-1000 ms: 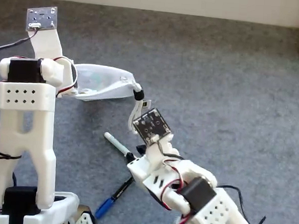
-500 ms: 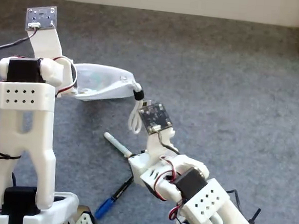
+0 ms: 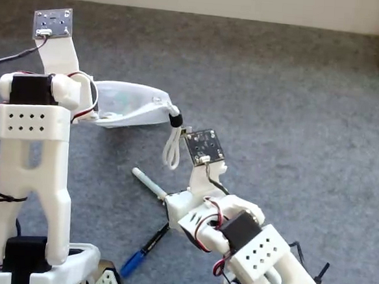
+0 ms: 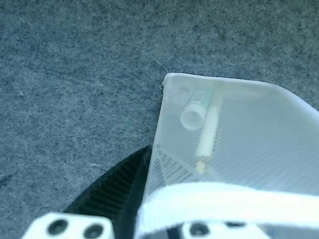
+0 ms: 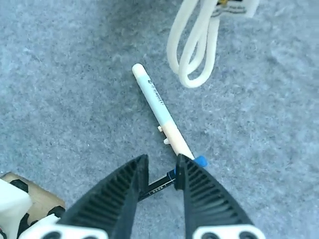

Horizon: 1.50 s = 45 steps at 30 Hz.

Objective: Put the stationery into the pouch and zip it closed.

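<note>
A white mesh pouch [image 3: 130,105] is held up over the grey carpet with my left gripper [image 3: 95,111] shut on its end. In the left wrist view the pouch [image 4: 239,134] holds pale stationery seen through the mesh, and my left gripper [image 4: 152,199] clamps its edge. Its white cord loop [image 3: 173,147] trails from the other end. A white pen [image 3: 149,183] and a black pen with a blue cap [image 3: 144,246] lie nearer the arms. My right gripper [image 5: 162,162] hangs narrowly open over the spot where the white pen [image 5: 162,112] meets the black pen [image 5: 160,183].
The carpet [image 3: 309,105] stretches bare to the right and far side. The left arm's base with a brownish block [image 5: 20,189] sits close beside the pens. The cord loop [image 5: 192,45] hangs just beyond the white pen.
My right arm has turned a little and still stands over the pens. The cord loop hangs from the pouch. The left arm and pouch have stayed put.
</note>
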Each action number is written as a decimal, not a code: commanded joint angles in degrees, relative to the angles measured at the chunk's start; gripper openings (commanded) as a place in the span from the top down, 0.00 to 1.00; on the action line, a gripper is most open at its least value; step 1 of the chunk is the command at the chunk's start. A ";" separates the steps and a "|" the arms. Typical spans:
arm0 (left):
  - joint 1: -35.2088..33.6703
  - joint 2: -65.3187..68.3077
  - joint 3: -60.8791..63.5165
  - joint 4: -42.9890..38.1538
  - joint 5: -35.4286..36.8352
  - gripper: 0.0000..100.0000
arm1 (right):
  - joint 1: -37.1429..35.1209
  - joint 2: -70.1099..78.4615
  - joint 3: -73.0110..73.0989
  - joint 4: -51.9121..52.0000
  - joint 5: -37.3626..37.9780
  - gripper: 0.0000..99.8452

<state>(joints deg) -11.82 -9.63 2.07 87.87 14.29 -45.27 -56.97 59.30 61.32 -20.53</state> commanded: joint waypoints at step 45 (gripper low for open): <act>-1.01 0.84 1.71 -2.11 -0.35 0.99 | 4.88 43.03 -18.15 -2.68 -9.05 0.87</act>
<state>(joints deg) -11.82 -9.63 2.07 87.16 14.29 -41.41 -13.45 43.91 59.74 -29.14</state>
